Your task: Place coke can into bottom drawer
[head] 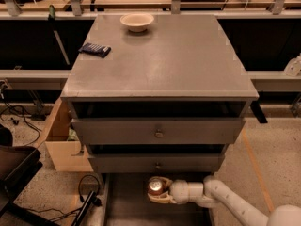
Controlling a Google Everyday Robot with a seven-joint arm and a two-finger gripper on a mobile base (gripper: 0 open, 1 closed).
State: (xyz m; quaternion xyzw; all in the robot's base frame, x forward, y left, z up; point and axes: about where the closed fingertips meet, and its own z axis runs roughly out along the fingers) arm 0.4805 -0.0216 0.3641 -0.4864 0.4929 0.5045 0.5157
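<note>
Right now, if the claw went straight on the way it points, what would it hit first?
Likely the left wall of the bottom drawer: the gripper, shut on the coke can, points left over the open tray. Depth is unclear.

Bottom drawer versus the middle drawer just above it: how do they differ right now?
The bottom drawer is pulled out with its grey tray exposed; the middle drawer shows only its front. The middle drawer has a small round knob; no knob shows on the bottom drawer. The gripper holds the coke can at the back of the bottom drawer's opening, just below the middle drawer's front. Both are grey and belong to one cabinet.
</note>
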